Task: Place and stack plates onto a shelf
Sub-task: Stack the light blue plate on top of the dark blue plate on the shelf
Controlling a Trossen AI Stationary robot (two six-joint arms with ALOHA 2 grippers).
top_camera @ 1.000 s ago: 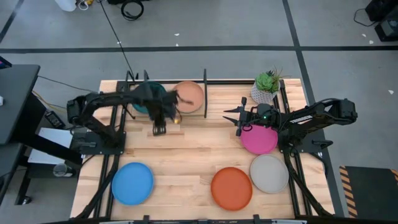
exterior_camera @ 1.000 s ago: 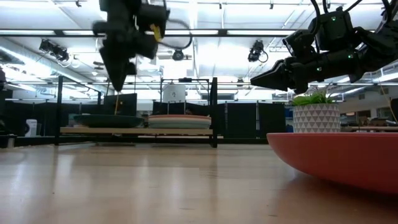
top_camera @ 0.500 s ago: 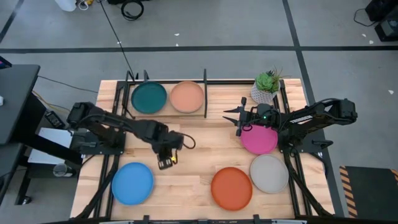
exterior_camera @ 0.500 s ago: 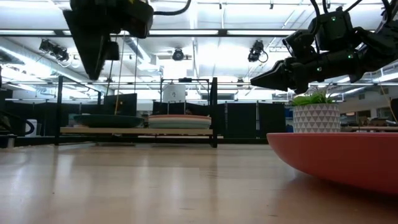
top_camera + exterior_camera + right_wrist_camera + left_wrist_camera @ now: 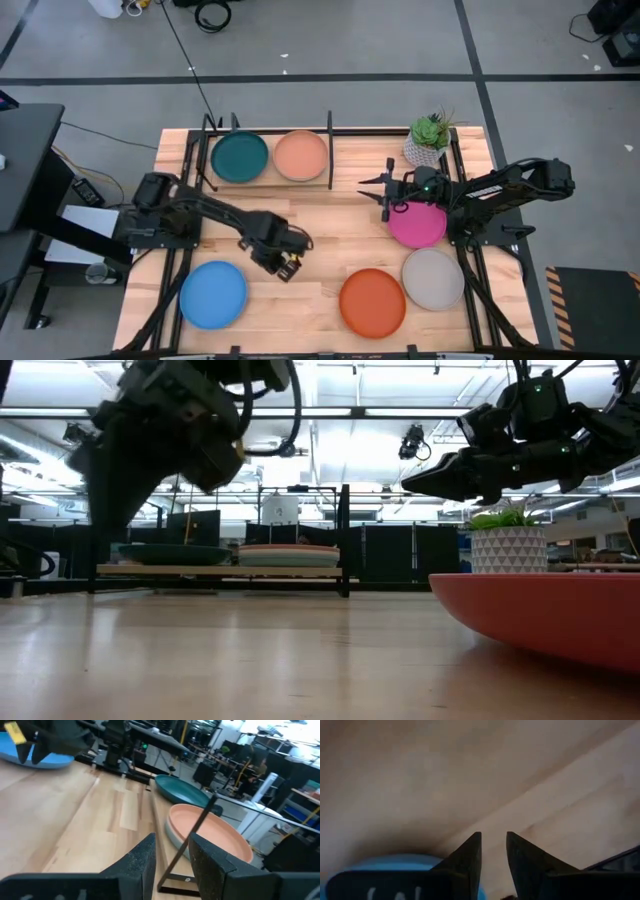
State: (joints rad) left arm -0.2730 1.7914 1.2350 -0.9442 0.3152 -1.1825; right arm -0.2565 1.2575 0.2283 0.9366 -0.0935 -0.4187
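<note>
The black shelf (image 5: 329,150) stands at the table's far edge. The dark teal plate (image 5: 240,157) lies flat in its left bay. The peach plate (image 5: 301,155) lies in the right bay on a paler plate (image 5: 172,839). The bright blue plate (image 5: 213,294), orange plate (image 5: 372,302), grey plate (image 5: 433,278) and magenta plate (image 5: 417,224) lie flat on the table. My left gripper (image 5: 288,266) hovers just right of the bright blue plate (image 5: 395,862), tipped down, narrowly open and empty. My right gripper (image 5: 364,184) hangs above the table left of the magenta plate, narrowly open and empty.
A small potted plant (image 5: 428,140) stands at the far right corner, well to the right of the shelf's right end. Bare wood shows in the middle of the table (image 5: 330,235) between the shelf and the loose plates. The arms' black mounting frames run along both side edges.
My left gripper has left the shelf's left bay and swung toward the near edge and a little right, tipping as it went. It now hangs beside the bright blue plate. The dark teal plate, earlier covered by the gripper, shows whole in the bay. The right arm has kept still.
</note>
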